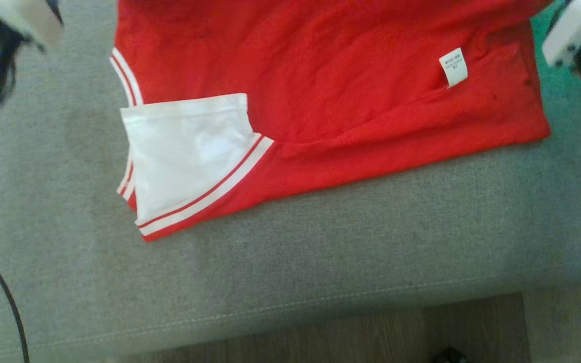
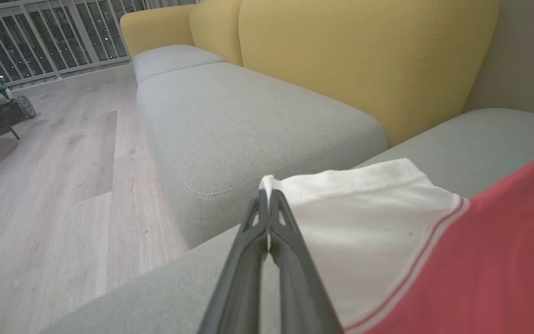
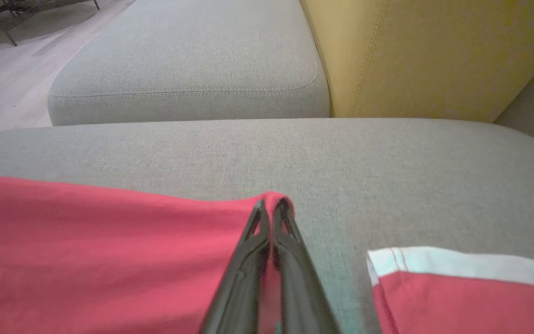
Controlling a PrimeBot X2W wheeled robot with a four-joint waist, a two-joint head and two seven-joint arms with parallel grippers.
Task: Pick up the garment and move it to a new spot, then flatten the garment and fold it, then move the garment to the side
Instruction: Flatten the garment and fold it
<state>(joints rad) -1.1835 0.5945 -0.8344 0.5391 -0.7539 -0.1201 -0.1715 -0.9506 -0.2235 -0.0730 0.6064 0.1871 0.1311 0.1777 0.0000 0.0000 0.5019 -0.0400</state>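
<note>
Here:
- The sofa seat [image 1: 321,262] is the largest surface: a broad grey cushion of coarse woven cloth with rounded corners and a stitched seam along its front edge.
- Behind it stand yellow back cushions [image 2: 364,60], smooth and plump, and beside it lies a pale floor [image 2: 54,185] of wood-grain planks.
- The garment [image 1: 331,75] lies on the seat toward the back. It is soft red knit spread mostly flat, with shallow creases and one long diagonal fold across its lower part.
- Its white sleeve [image 1: 184,151] lies folded over the red body at the robot's left. The sleeve is roughly four-sided and joins the body at a white band [image 1: 210,194] carrying a thin red stripe.
- The left hand [image 2: 268,195] is closed, its dark tapered fingers pressed together at the sleeve's corner, where white cloth shows between them.
- The right hand [image 3: 271,204] is also closed, pinching a raised edge of the red fabric, which curls over its tips.
- A small white label [image 1: 453,66] — rectangular, with print too small to read — sticks out near the garment's right side.
</note>
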